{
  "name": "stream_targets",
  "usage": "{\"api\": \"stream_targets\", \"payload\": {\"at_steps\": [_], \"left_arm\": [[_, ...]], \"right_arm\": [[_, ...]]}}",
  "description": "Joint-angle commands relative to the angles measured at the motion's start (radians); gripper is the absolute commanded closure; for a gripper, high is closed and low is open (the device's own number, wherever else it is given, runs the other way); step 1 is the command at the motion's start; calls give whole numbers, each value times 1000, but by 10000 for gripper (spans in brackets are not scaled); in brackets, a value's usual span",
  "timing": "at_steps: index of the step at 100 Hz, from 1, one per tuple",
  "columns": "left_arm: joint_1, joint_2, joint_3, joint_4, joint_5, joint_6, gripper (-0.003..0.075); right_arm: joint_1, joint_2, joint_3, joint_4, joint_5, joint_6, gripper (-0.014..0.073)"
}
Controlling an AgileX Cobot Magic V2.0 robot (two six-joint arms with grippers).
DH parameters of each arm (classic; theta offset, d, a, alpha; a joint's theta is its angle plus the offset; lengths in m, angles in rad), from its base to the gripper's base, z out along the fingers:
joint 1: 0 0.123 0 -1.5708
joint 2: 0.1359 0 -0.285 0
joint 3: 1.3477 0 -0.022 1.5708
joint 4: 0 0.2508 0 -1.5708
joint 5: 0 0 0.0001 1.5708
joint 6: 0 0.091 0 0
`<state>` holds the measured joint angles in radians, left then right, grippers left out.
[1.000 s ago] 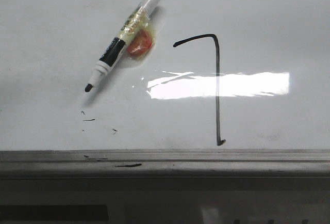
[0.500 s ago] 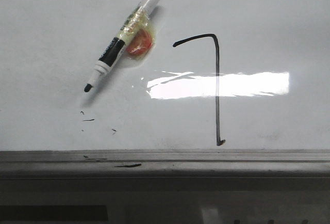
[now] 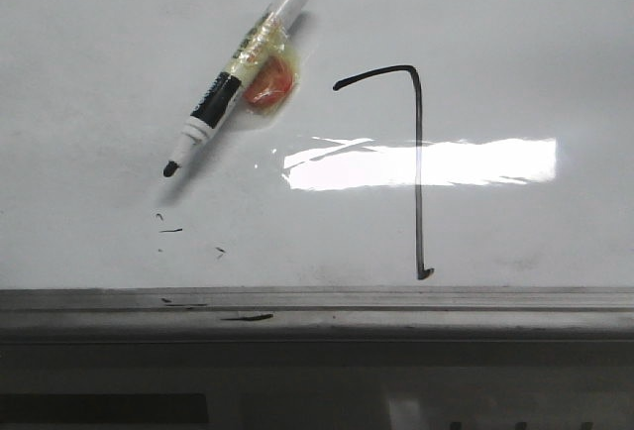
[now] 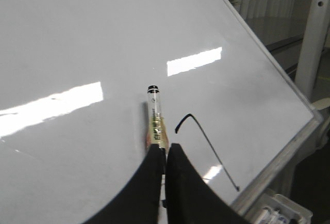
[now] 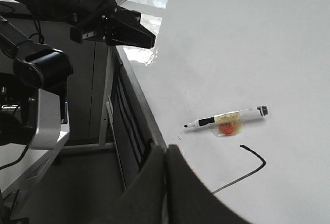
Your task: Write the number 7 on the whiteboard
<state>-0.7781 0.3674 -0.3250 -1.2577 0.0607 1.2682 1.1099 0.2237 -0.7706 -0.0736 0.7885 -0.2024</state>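
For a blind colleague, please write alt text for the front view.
A black number 7 is drawn on a glossy whiteboard. To its left lies an uncapped marker, apart from the 7, with an orange blob against its barrel. Small black flecks sit near the grey rail.

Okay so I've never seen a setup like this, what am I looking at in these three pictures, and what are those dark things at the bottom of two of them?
This is a two-armed robot at a whiteboard. One picture looks forward over the board. The other two come from cameras on the wrists, so the dark shapes at the bottom are the robot's own fingers: the left hand and the right hand. Both hands look closed, and neither holds anything. The black arm in the right wrist picture is probably the left arm.

On the board is a finished 7 in black ink. Beside it lies an uncapped marker, with an orange blob touching its barrel. A few stray flecks sit near the grey rail.
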Motion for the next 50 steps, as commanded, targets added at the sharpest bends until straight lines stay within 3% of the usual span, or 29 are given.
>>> {"api": "stream_targets", "payload": {"at_steps": [1, 13, 37, 50], "left_arm": [[7, -13, -26, 68, -61, 18, 741], [72, -77, -11, 68, -61, 18, 741], [318, -276, 123, 67, -126, 18, 741], [400, -335, 143, 69, -114, 18, 741]], "right_arm": [[-2, 16, -24, -13, -74, 1, 636], [-2, 16, -24, -13, -74, 1, 636], [-2, 16, -24, -13, -74, 1, 636], [-2, 16, -24, -13, -74, 1, 636]]}}
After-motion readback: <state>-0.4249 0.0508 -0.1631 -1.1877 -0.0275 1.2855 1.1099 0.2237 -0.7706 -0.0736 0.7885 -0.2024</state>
